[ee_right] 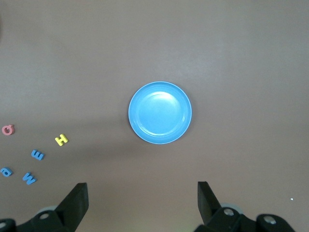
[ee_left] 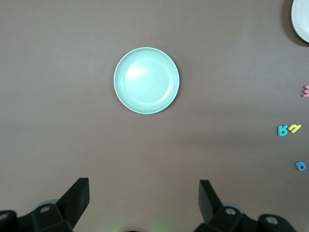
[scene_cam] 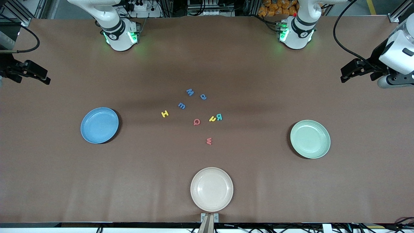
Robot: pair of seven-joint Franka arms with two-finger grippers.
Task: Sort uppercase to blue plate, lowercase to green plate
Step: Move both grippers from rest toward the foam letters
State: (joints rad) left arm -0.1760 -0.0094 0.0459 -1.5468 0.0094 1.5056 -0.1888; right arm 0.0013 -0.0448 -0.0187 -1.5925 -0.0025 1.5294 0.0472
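Observation:
Eight foam letters lie mid-table. The uppercase ones are blue M [scene_cam: 190, 92], blue E, yellow H [scene_cam: 165, 113], red Q [scene_cam: 196, 122] and teal R [scene_cam: 219, 117]. The lowercase ones are blue a [scene_cam: 203, 96], yellow h [scene_cam: 212, 118], which touches the R, and red w [scene_cam: 209, 141]. The blue plate [scene_cam: 99, 125] sits empty toward the right arm's end, the green plate [scene_cam: 310, 139] empty toward the left arm's end. My left gripper [ee_left: 144, 186] hangs open over bare table at its own end. My right gripper [ee_right: 143, 189] does the same at its end. Neither holds anything.
A beige plate [scene_cam: 212, 189] sits empty near the table's front edge, nearer to the camera than the red w. Both arm bases [scene_cam: 120, 35] stand along the table's back edge. Cables run past both ends of the table.

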